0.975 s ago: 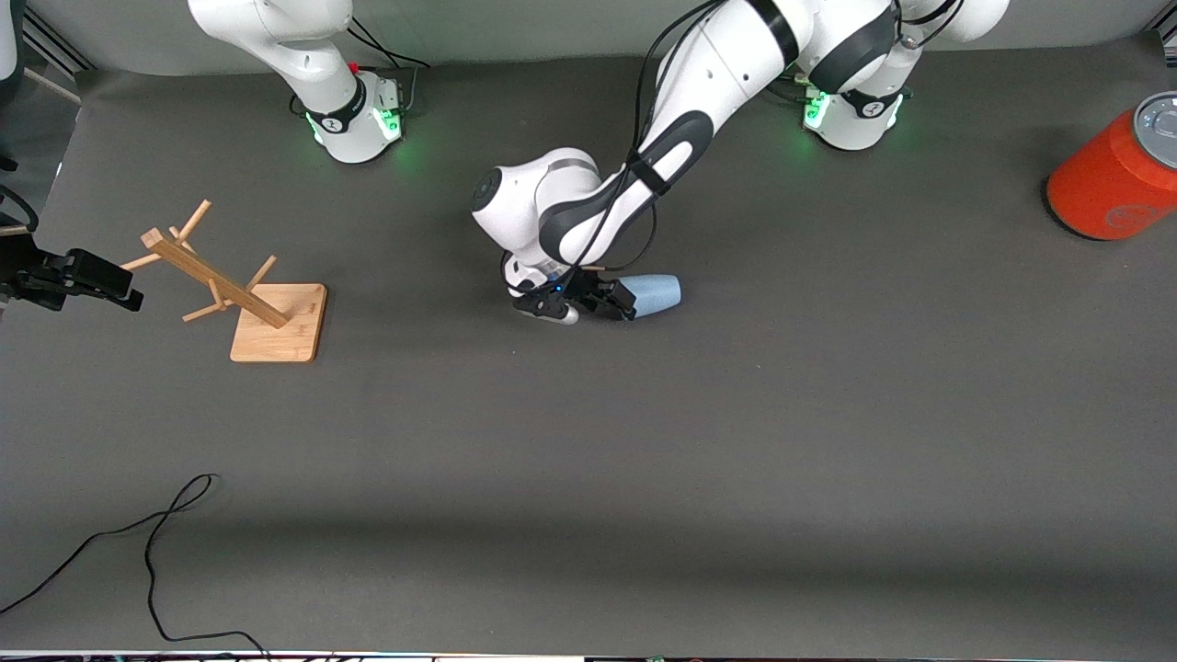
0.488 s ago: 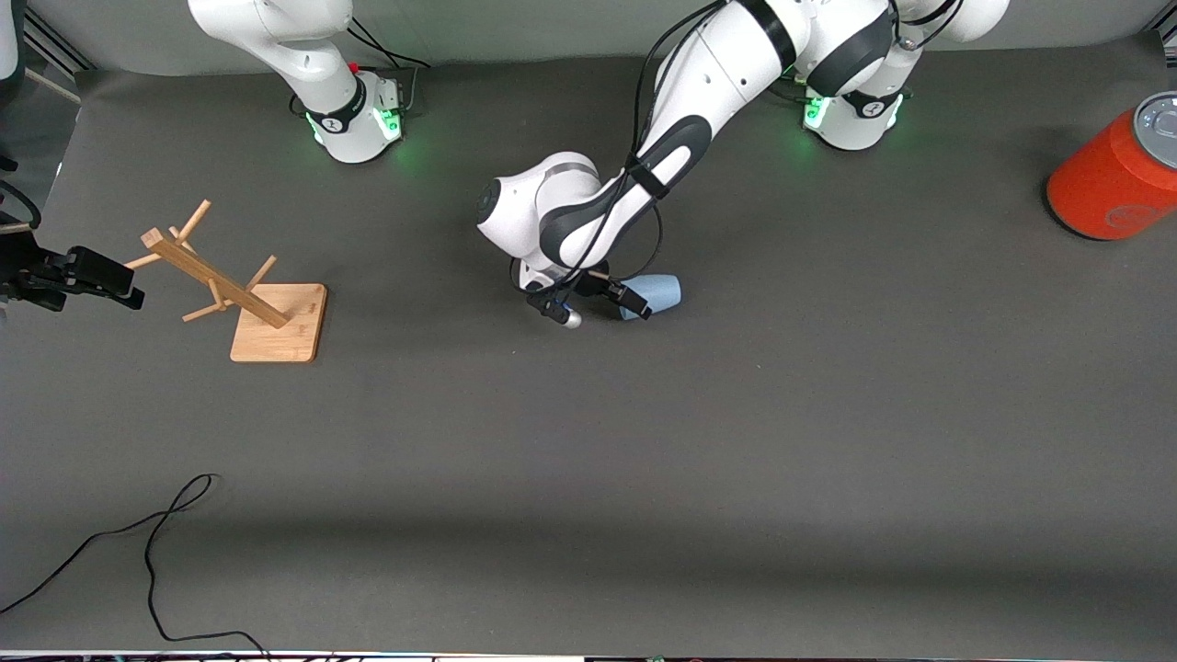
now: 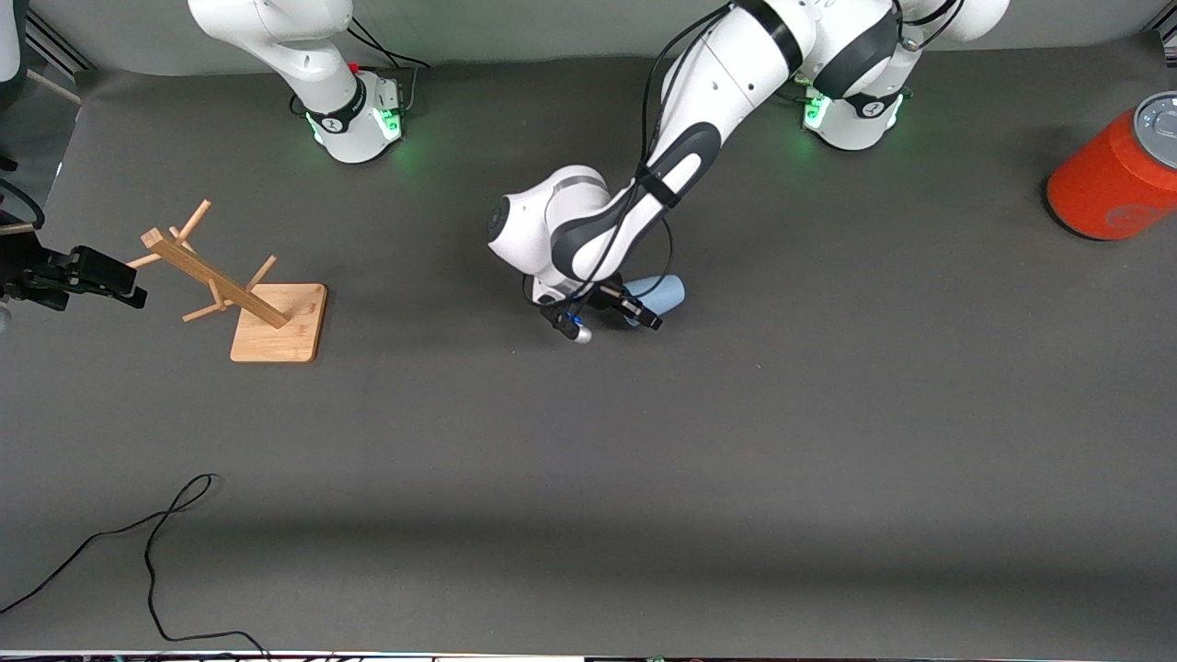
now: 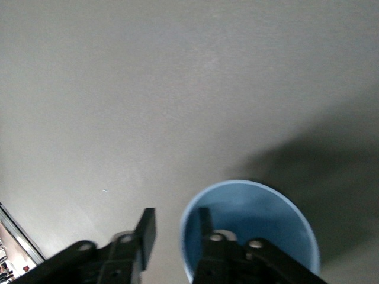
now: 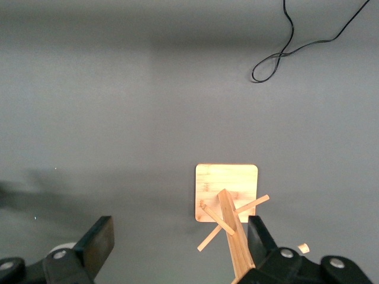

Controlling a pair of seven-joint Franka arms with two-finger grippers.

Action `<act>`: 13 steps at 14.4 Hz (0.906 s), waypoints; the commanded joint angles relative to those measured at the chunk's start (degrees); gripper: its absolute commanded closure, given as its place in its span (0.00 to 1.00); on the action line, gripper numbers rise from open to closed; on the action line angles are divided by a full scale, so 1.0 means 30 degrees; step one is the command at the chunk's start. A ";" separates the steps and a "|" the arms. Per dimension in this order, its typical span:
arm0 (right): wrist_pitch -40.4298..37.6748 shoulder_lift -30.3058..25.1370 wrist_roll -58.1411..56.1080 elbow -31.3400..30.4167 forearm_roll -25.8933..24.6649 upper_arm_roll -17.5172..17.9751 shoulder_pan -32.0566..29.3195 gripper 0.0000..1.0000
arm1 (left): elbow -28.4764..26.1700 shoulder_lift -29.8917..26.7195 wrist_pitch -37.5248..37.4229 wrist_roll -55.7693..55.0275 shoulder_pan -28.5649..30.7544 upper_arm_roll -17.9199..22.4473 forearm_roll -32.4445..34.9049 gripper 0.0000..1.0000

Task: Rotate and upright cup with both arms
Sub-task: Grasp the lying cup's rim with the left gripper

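The light-blue cup point(image 3: 666, 291) lies on its side on the grey table near the middle, its open mouth turned toward my left gripper point(image 3: 644, 315). In the left wrist view the cup point(image 4: 266, 210) shows its hollow inside. My left gripper point(image 4: 176, 223) straddles the rim: one finger point(image 4: 205, 222) is inside the cup and the other point(image 4: 147, 234) is outside, with a gap to the wall. My right gripper point(image 3: 131, 294) waits open and empty above the table's right-arm end, beside a wooden rack; its wide-open fingers frame part of the rack in the right wrist view point(image 5: 177, 248).
A wooden peg rack on a square base point(image 3: 280, 322) stands toward the right arm's end and also shows in the right wrist view point(image 5: 228, 198). An orange-red cylinder with a grey top point(image 3: 1113, 175) stands at the left arm's end. A black cable point(image 3: 156, 542) lies nearest the front camera.
My left arm's wrist has turned and its gripper has swung a little toward the front camera at the cup's mouth. The cup has shifted only slightly. The right arm has not moved.
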 commanded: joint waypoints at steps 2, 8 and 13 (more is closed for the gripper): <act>-0.0107 -0.0394 0.0629 -0.0326 0.0001 0.0030 0.0047 0.00 | 0.0045 -0.0396 -0.0449 0.0419 -0.0113 0.0124 -0.0068 1.00; -0.0225 -0.0247 0.0424 -0.0238 -0.0057 0.0059 0.0046 0.00 | 0.1795 -0.1097 -0.3371 0.0361 0.0061 0.0065 -0.0185 1.00; -0.0196 -0.0217 0.0395 -0.0296 -0.0087 0.0059 0.0047 0.00 | 0.5288 -0.2820 -0.5753 -0.2533 0.1200 0.0006 -0.2054 1.00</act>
